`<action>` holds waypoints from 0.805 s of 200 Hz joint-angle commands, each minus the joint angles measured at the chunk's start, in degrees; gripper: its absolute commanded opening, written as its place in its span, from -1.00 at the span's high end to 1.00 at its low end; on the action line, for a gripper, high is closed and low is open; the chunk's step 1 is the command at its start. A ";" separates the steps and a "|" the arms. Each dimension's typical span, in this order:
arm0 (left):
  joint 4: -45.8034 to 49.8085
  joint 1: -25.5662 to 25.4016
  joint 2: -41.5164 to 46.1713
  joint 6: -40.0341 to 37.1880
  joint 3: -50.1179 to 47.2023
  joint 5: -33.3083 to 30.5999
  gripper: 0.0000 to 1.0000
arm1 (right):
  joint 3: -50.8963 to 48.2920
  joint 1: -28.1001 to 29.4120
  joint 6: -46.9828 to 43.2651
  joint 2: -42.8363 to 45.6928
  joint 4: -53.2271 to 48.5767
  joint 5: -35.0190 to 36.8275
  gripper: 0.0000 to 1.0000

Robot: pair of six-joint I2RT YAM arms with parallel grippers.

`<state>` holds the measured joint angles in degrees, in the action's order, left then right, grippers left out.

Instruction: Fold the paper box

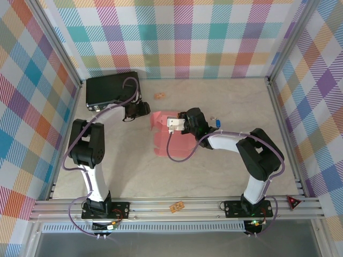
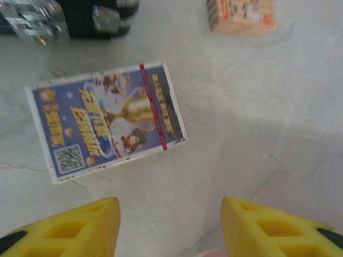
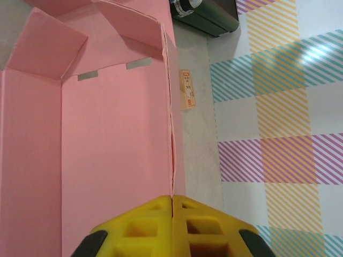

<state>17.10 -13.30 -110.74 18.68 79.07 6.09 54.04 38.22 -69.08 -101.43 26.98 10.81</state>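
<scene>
The right claw (image 3: 172, 206) is pinching a side wall of the salmon-pink thin-card paper box (image 3: 112, 144) spreading ahead-left of it; the left claw (image 2: 170, 227) is hanging open, empty. Seemingly wall-raising is underway; next, the end flaps (image 3: 45, 45) need tucking inward.

You have the paper box (image 1: 167, 142) mid-counter (image 1: 230, 176), between the two arms. The black case (image 1: 110, 88) sits far left, with a small packet (image 1: 159, 96) to its right. The left end effector (image 2: 170, 227) hangs over a flat card (image 2: 104, 123) just near of the case. The right end effector (image 3: 172, 214) meets a box wall at the far end.
</scene>
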 commanded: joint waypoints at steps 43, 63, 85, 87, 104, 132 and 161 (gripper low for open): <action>5.47 -0.06 0.11 -3.23 0.30 12.51 0.10 | 1.77 -0.25 -0.44 -1.32 -1.01 -1.28 1.00; 5.05 -0.18 1.72 -4.54 -1.77 14.74 0.12 | 2.03 -0.25 -0.38 -1.74 -0.83 -0.97 1.00; 3.61 -0.15 2.46 -5.91 -3.37 18.60 0.13 | 2.30 -0.25 -0.10 -2.13 -0.71 -0.62 1.00; 3.63 -0.15 2.39 -5.97 -3.37 18.83 0.13 | 2.36 -0.25 -0.09 -2.16 -0.71 -0.62 1.00; 3.42 -0.24 2.12 -6.49 -3.43 21.18 0.17 | 2.47 -0.25 -0.09 -2.29 -0.79 -0.45 1.00; 2.18 -0.58 2.60 -6.98 -4.52 23.43 0.24 | 2.56 -0.26 -0.09 -2.48 -0.92 -0.20 1.00; 0.11 -0.67 3.72 -7.44 -6.41 25.58 0.33 | 2.53 -0.25 -0.09 -2.72 -1.12 0.00 1.00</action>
<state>19.29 -13.45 -110.24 12.67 74.50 27.64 55.29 38.17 -69.49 -102.83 26.87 11.14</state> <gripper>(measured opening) 0.351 0.061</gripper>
